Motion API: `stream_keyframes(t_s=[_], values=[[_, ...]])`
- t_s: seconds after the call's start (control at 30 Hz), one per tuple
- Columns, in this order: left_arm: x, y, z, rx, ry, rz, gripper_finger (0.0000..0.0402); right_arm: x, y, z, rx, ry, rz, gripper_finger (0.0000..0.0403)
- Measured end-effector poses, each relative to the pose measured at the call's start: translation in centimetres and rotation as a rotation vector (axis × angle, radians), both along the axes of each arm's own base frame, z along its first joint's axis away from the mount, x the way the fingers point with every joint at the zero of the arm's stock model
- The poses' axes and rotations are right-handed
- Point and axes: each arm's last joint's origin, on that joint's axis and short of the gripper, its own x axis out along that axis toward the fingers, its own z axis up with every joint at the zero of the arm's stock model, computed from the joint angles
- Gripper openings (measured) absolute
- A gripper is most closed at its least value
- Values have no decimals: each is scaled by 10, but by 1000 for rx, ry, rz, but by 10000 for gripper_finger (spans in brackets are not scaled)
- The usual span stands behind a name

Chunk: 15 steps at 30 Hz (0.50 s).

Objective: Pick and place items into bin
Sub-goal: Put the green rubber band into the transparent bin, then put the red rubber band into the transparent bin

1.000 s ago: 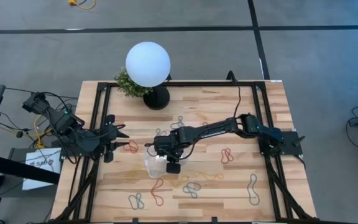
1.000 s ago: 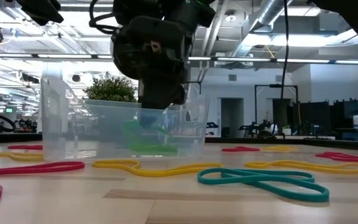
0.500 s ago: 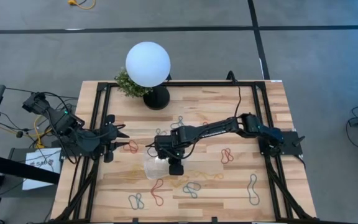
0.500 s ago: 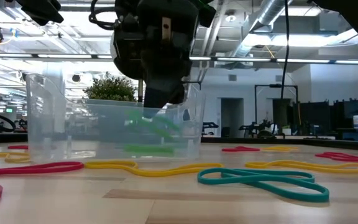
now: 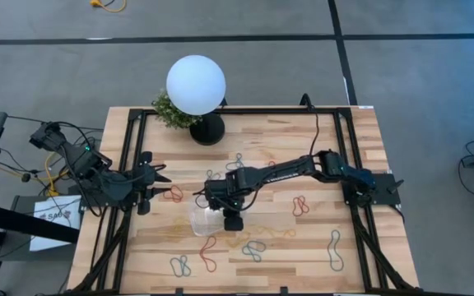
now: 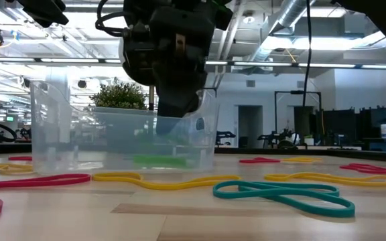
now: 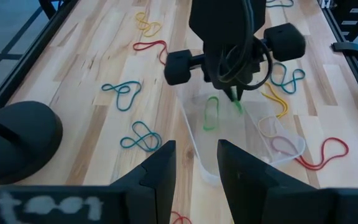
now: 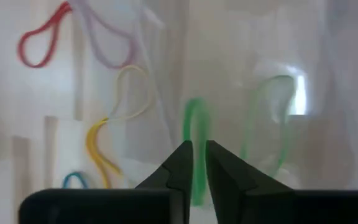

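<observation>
The clear bin [image 5: 202, 220] [image 6: 59, 127] [image 7: 253, 146] stands flat near the table's middle. One green band [image 7: 211, 114] [image 6: 161, 161] lies on its floor. My right gripper [image 5: 219, 212] [image 7: 235, 99] [image 8: 196, 155] reaches down into the bin, shut on a second green band [image 8: 195, 124]. Loose bands lie around on the wood: red [image 5: 174, 194], teal [image 6: 283, 194], yellow [image 6: 159, 179], blue [image 7: 122, 93]. My left gripper [image 5: 160, 182] [image 7: 194, 168] waits open at the table's left side, pointing toward the bin. My right gripper pinches the green band between its two fingertips [image 8: 184, 163], coming from above and pointing down into the bin. A short green piece [image 7: 237, 106] shows just at the fingertips, inside the bin walls. Whether it touches the bin floor I cannot tell.
A white globe lamp [image 5: 195, 85] on a black base and a small plant [image 5: 168, 110] stand at the far edge. Black frame rails [image 5: 130, 164] run along both table sides. More bands lie near the near edge [image 5: 208, 251] and on the right [image 5: 334, 247].
My right gripper has turned a little over the bin while staying in place. The bin has shifted slightly on the table, its left wall moving toward the table's left. The held green band has swung inside the bin.
</observation>
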Motion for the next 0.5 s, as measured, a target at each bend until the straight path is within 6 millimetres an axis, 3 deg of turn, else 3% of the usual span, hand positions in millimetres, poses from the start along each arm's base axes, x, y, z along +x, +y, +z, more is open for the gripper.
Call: stream_keyframes(t_s=[0.5], values=[[0, 1, 1, 23, -21, 37, 110, 4, -3, 3, -39, -38, -41, 66]])
